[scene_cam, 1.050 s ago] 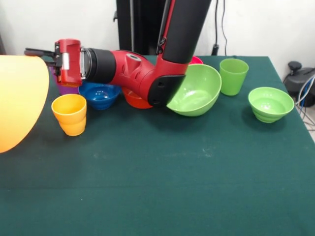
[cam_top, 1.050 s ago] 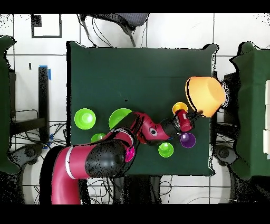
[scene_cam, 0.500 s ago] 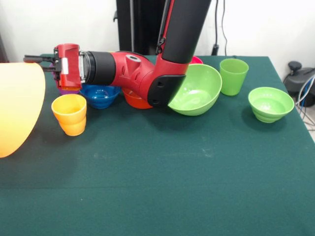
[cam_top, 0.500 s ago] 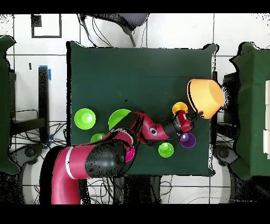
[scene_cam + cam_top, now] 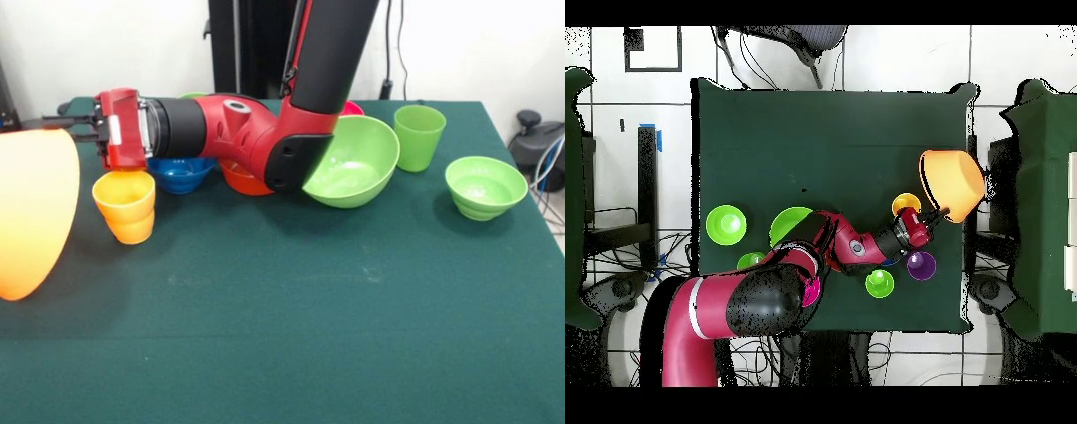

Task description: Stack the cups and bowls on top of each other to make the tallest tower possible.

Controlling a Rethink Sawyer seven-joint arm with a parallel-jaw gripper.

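The red and black arm reaches low across the dark green table (image 5: 291, 318), and its end effector (image 5: 55, 129) is pinching the rim of the huge glossy orange plastic bowl (image 5: 28, 212), which hangs tipped on its side at the table's edge, its mouth turned away from the front camera. Over the last second the bowl has sunk lower in the front view, its upper edge dropping along with the fingers, and the red wrist has come down with it until it sits right over the small ribbed yellow plastic cup (image 5: 124, 205). From overhead the orange bowl (image 5: 953, 184) has drifted slightly towards the table edge, with the yellow cup (image 5: 906, 204) just beside it.

This looks like the placing of the tower's base: the bowl is being lowered, but it is tilted and not yet resting flat, so no tower stands. Everything else waits separately: the blue bowl (image 5: 179, 173) and red-orange bowl (image 5: 243, 179) lie partly behind the arm, the large light green bowl (image 5: 353, 163) rests just beside the elbow, a light green ribbed cup (image 5: 418, 135) and a smaller green bowl (image 5: 485, 186) stand apart on the other side. The purple cup (image 5: 920, 265) and a second light green cup (image 5: 879, 283) show overhead. The low wrist risks nudging the yellow cup.
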